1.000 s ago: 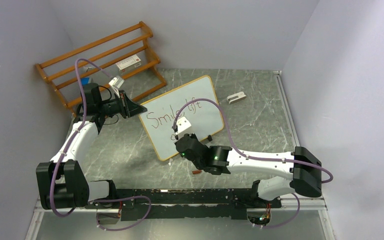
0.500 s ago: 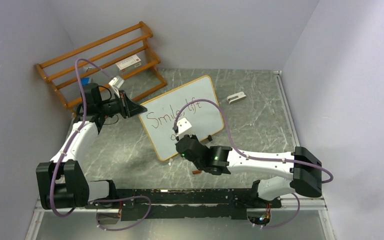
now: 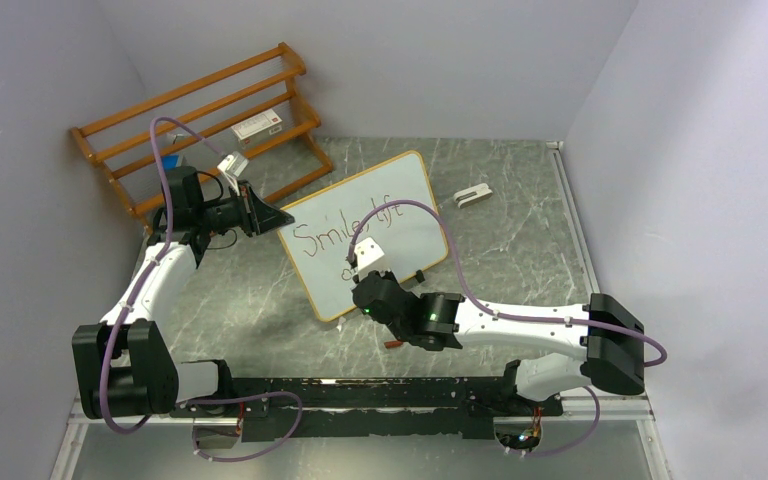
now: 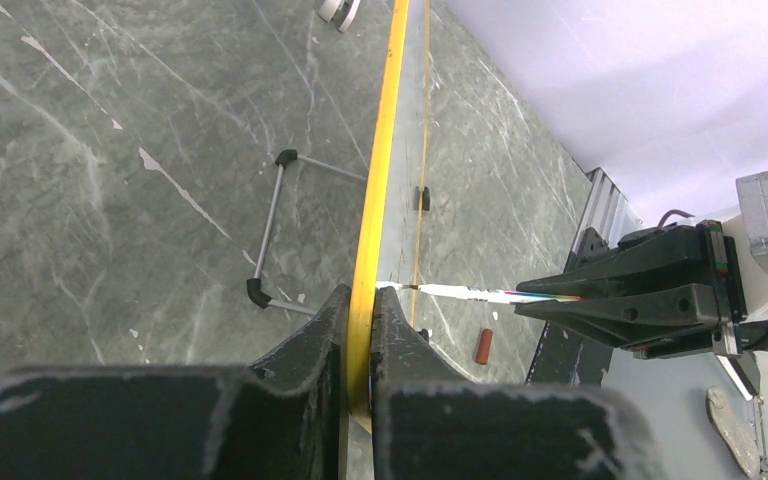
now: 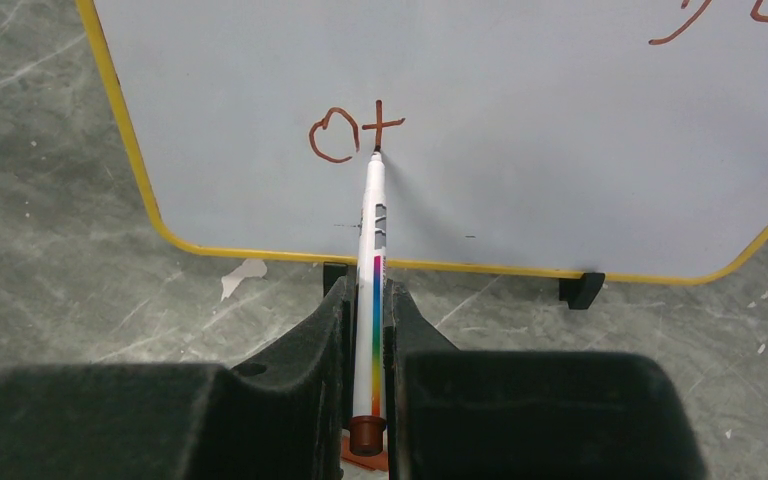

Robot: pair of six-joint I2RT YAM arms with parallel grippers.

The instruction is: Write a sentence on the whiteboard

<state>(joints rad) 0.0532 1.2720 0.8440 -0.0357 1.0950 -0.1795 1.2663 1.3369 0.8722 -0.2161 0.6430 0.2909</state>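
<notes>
The whiteboard (image 3: 405, 205) stands tilted at mid-table, with a yellow-wood frame. Its first line reads "Smile, lift" (image 3: 322, 236). In the right wrist view the second line shows "ot" (image 5: 356, 131) in reddish-brown ink. My right gripper (image 5: 366, 292) is shut on a white marker (image 5: 372, 230) with a rainbow stripe. The marker's tip touches the board at the foot of the "t". My left gripper (image 4: 361, 300) is shut on the board's left frame edge (image 4: 385, 150). The marker also shows in the left wrist view (image 4: 480, 293).
An orange-brown slatted rack (image 3: 200, 100) with a small box (image 3: 257, 126) stands at the back left. A white clip-like piece (image 3: 471, 195) lies right of the board. The marker's cap (image 4: 482, 346) lies on the table in front of the board. The board's wire stand (image 4: 272, 225) is behind it.
My right arm has shifted very slightly with the marker against the board. The left arm and the board have not moved.
</notes>
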